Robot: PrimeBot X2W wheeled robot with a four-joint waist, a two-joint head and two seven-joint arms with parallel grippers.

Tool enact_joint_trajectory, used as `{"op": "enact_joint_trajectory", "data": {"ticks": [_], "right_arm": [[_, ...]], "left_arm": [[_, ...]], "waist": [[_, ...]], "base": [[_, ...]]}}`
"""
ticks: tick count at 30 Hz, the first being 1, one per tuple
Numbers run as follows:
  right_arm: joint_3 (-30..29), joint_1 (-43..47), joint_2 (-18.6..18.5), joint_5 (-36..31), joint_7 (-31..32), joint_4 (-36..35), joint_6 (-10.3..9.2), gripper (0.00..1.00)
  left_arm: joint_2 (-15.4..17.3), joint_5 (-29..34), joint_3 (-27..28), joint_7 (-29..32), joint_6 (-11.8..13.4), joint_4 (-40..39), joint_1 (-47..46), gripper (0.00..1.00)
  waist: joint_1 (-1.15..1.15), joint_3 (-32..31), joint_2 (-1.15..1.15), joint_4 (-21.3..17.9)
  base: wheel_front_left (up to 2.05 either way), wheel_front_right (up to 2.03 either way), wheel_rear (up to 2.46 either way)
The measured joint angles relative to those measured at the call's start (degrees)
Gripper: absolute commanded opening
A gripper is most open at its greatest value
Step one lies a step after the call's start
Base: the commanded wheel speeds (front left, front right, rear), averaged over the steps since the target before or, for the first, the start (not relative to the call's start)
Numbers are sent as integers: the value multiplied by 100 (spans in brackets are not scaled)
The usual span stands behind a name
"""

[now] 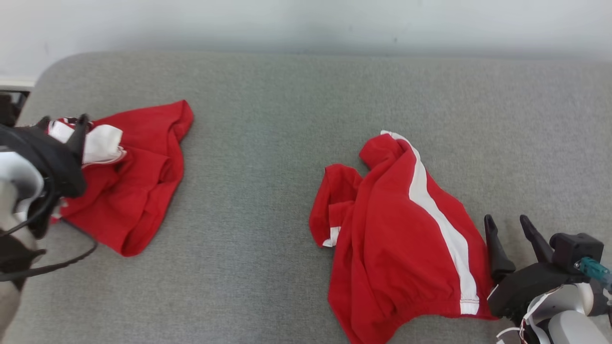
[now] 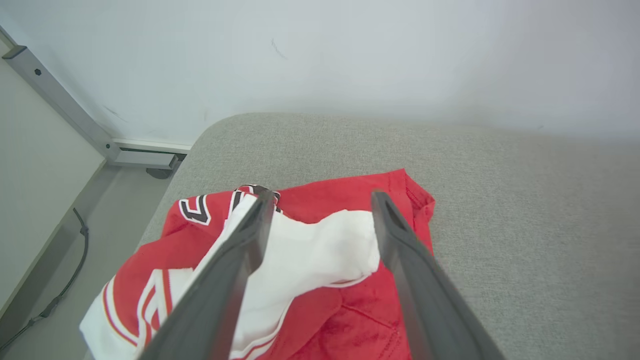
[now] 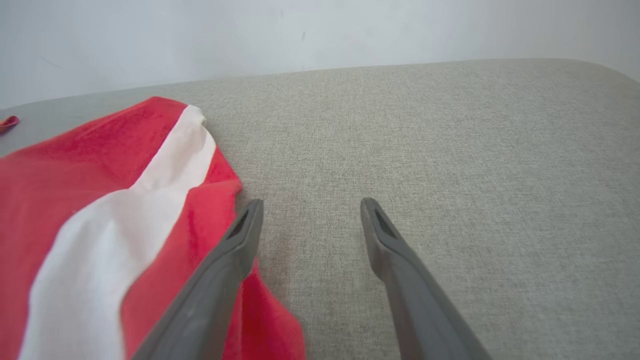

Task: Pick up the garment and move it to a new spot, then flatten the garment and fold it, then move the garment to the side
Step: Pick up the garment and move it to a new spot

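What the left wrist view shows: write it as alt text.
The open left tool points over a crumpled red and white garment lying near the rounded corner of a grey cushion, with a pale wall behind.

The striped red garment (image 1: 401, 229) is lying crumpled on the grey cushion (image 1: 267, 143) to my right, with its white stripe facing up and its elastic waistband nearest me. The second red garment (image 1: 138, 191), with white panels and printed lettering, is lying bunched at my far left.

Right gripper (image 3: 310, 201) held spread wide over grey fabric tabletop (image 3: 450, 150), red garment (image 3: 50, 165) with white stripe laid at left, its edge overlapped by one finger, pale wall (image 3: 320, 30) behind
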Motion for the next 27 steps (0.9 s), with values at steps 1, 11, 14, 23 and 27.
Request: {"op": "enact_joint_trajectory", "data": {"ticks": [1,11,14,23,27], "right_arm": [[1,15,15,1,-2,29,0,100],[112,166,191,51,-71,194,9,100],[143,268,210,53,-77,205,18,100],[181,353,247,54,-99,202,34,100],[134,493,223,59,-103,221,33,100]], "left_arm": [[-57,-2,8,-75,0,-51,1,100],[-652,-136,29,-772,-51,-905,583,100],[-694,-234,-20,-922,-54,-1190,848,100],[-853,-312,-167,-1140,-54,-2069,1551,100],[-1094,-290,-339,-1188,-54,-2460,1781,100]], "waist": [[0,-49,0,21],[0,-569,0,137],[-1,-693,0,118],[-1,-821,-1,-227],[-1,-878,0,-396]], "base": [[0,0,0],[0,0,0],[0,0,0],[0,0,0],[0,0,0]]}}
